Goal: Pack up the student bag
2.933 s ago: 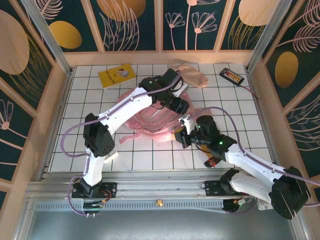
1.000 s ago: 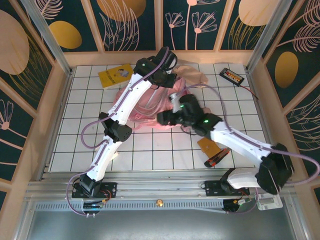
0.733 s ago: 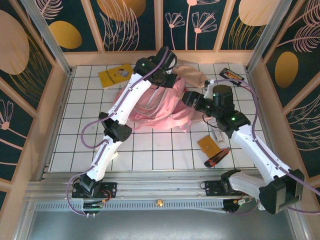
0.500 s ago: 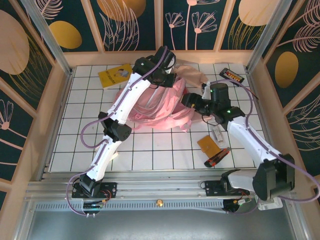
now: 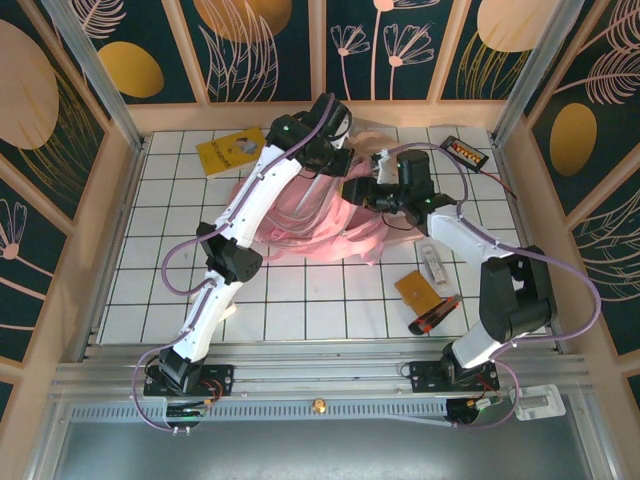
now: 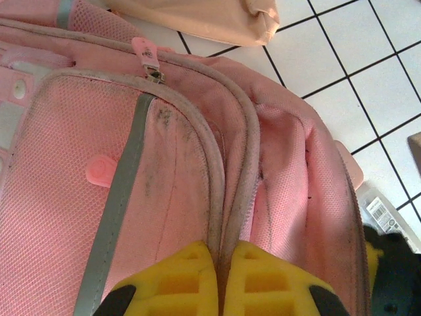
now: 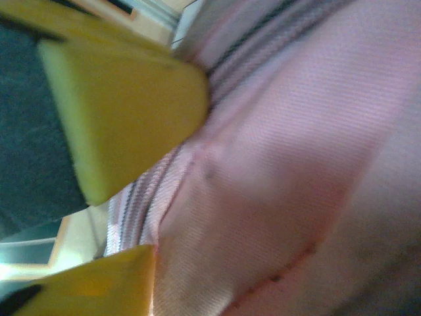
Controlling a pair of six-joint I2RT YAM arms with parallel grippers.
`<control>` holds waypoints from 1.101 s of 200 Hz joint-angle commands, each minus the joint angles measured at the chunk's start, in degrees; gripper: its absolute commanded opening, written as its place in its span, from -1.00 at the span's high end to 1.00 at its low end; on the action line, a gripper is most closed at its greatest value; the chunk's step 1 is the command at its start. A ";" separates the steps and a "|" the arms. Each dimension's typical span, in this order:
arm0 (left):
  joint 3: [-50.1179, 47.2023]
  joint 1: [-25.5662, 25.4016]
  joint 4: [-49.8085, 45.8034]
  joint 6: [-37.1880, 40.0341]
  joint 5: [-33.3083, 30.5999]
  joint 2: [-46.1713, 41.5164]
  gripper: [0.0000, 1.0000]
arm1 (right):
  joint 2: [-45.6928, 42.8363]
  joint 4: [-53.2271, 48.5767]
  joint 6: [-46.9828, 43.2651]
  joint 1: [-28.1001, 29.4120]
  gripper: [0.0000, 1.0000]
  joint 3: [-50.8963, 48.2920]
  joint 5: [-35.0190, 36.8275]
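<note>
Lying on the far half of the table, near its middle: student bag, pink, slumped, with straps spilling toward the near right.

Left gripper: at the bag's far end in the overhead view. The left wrist view supplies the grip itself, with yellow fingers clenched together on the piped rim of a pocket. The same view adds surface detail: pink mesh, grey reflective strip, dark scuffs, zip pull, and a beige pouch just beyond the bag's edge.

Right gripper: at the bag's right flank in the overhead view. The right wrist view is close and blurred. Yellow pads stand apart, with zip band and pink fabric running through the gap; whether they press on it cannot be told.

Loose items, overhead: yellow book, far left; black device with cable, far right; white piece, tan card and red-and-black object, right of the bag toward the near side.

Surface: white table ruled with dark grid lines; metal rail along the near edge.

Surround: pale wooden frames holding dark teal panels painted with gold discs and pale leaf outlines.
</note>
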 commanded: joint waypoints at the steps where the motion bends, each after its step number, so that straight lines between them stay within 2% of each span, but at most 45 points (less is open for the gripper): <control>1: 0.49 0.09 1.20 -2.12 -1.04 -5.47 0.67 | -0.29 5.20 0.67 1.61 0.52 3.09 -1.51; 9: 0.98 0.08 0.51 -2.15 -3.52 -6.15 0.12 | -0.67 5.17 1.10 1.97 0.69 3.83 -0.81; 14: 1.44 0.08 0.00 -2.22 -5.12 -6.59 -0.14 | -0.97 5.21 1.36 2.17 0.79 4.27 -0.25; 26: 2.01 0.10 -1.07 -2.02 -8.95 -8.12 -0.38 | -1.77 5.01 2.61 2.65 0.99 5.19 1.97; 40: 1.94 0.21 -2.20 -2.01 -12.13 -10.08 -0.56 | -2.25 4.95 4.27 2.90 1.00 6.33 3.89; 60: 1.30 0.16 -4.57 -2.74 -13.31 -12.63 -0.62 | -2.11 3.34 6.52 3.08 1.00 8.72 6.94; 75: -4.47 0.17 -4.49 -4.32 -11.87 -16.66 -0.70 | -2.09 2.64 7.74 3.17 1.00 10.42 8.48; 117: -14.71 -0.05 -4.41 -10.91 0.89 -22.44 -0.74 | -0.13 2.85 9.10 2.30 1.00 15.60 8.95; 137: -16.68 -1.36 -4.10 -15.90 3.66 -23.92 -0.83 | 2.00 1.64 8.55 1.79 1.00 19.54 8.51; 150: -19.96 -2.68 -3.23 -17.62 3.16 -24.62 -0.83 | 3.19 0.82 8.27 1.30 1.00 21.72 8.51; 162: -24.22 -4.71 -4.39 -18.30 -4.11 -24.90 -0.85 | 4.14 1.15 8.22 0.53 1.00 22.60 8.46; 175: -35.45 -5.95 -1.12 -19.25 -7.74 -28.31 -0.87 | 5.19 2.00 9.22 -0.44 1.00 23.07 7.67; 194: -57.67 -5.55 16.52 -24.47 -6.27 -41.15 -0.87 | 6.35 3.37 9.83 -1.42 1.00 23.40 5.21; 206: -70.83 -3.71 27.67 -28.69 -3.58 -50.41 -0.87 | 6.81 2.55 8.66 -1.46 1.00 23.93 5.29; 220: -84.68 -0.63 39.41 -33.23 2.32 -59.32 -0.86 | 7.18 1.33 8.24 -1.48 1.00 24.39 6.01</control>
